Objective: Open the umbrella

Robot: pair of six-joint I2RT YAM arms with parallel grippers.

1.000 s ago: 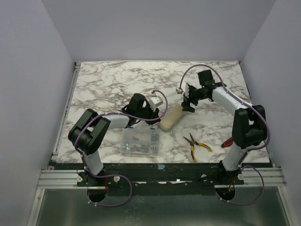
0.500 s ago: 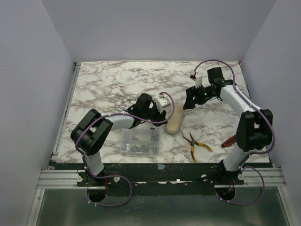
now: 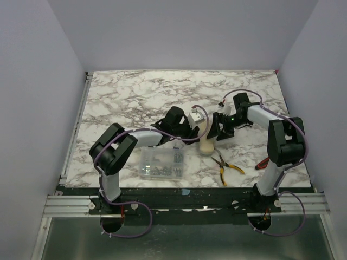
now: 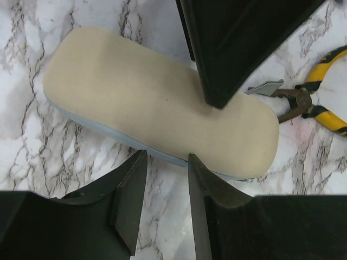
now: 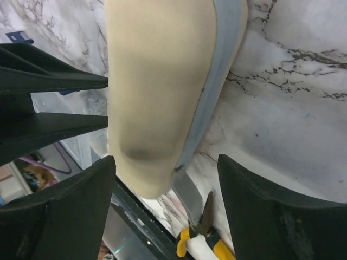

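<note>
Umbrella (image 4: 157,124): cream matte oblong | left fingers (image 4: 130,200) narrowly apart | right fingers (image 5: 65,211) wide astride, apparently untouching

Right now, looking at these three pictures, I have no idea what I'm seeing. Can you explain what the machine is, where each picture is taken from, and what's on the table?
These are two robot arms bolted to the near edge of a marble table. Each arm ends in a two-finger gripper. The wide picture comes from a fixed camera above and behind the arms. The two close-ups come from a camera on each wrist.

On the table lie a folded umbrella in a cream sleeve, a clear box of screws and yellow-handled pliers.

The right gripper stands open astride one end of the umbrella. The left gripper, partly open, sits at the umbrella's long side with nothing between its fingers. Nothing is gripped yet.
</note>
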